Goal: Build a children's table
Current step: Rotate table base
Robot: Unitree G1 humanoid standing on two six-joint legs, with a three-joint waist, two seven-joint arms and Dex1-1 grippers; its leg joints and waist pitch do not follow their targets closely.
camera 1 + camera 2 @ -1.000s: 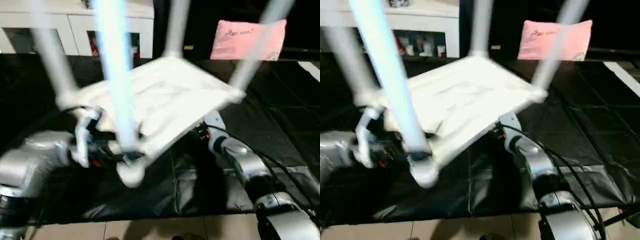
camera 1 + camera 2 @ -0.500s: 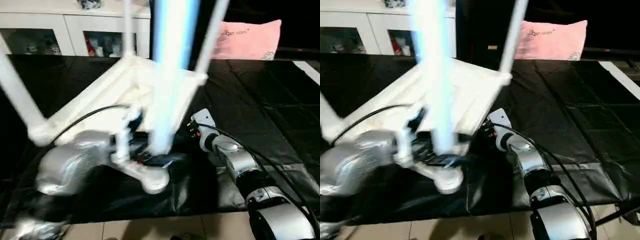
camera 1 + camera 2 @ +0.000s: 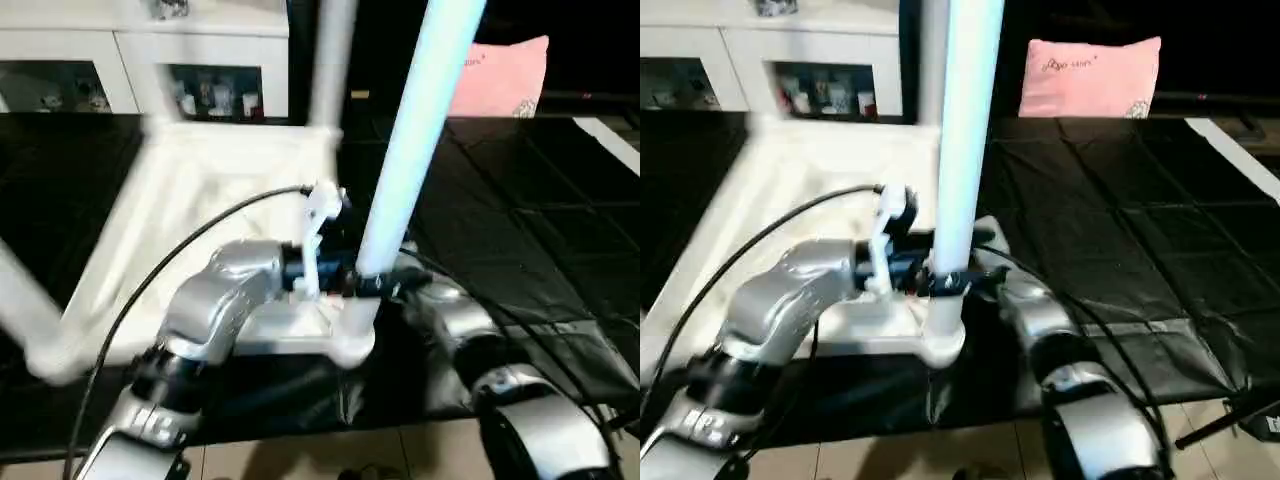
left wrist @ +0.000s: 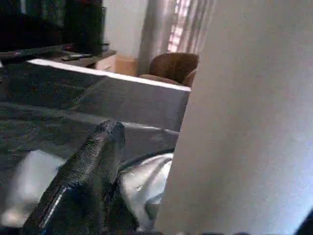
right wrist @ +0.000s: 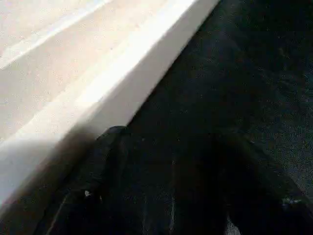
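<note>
1. The robot's left gripper clamps the base of the nearest long white tapered tubular leg, fingers pinching it just above its round corner socket at about 6 o'clock in the head views.

2. The right gripper sits just past that socket at 5 o'clock, spread fingers beside the edge of the upturned white plastic rectangular tabletop over the black table cover; whether they hold anything cannot be told.

3. Risk, as a judgement: the tabletop lies flat, but a grip on one leg alone could let it swing or twist the leg out of its socket.

4. The cable looping over the left forearm could snag on the tabletop's corner.

5. Farther off, at 12 o'clock, another white leg stands upright.

6. Beyond, at 1 o'clock, the pink pillow carries small dark script, too small to read; the white cabinet with glass doors at 11 o'clock shows no legible labels.
</note>
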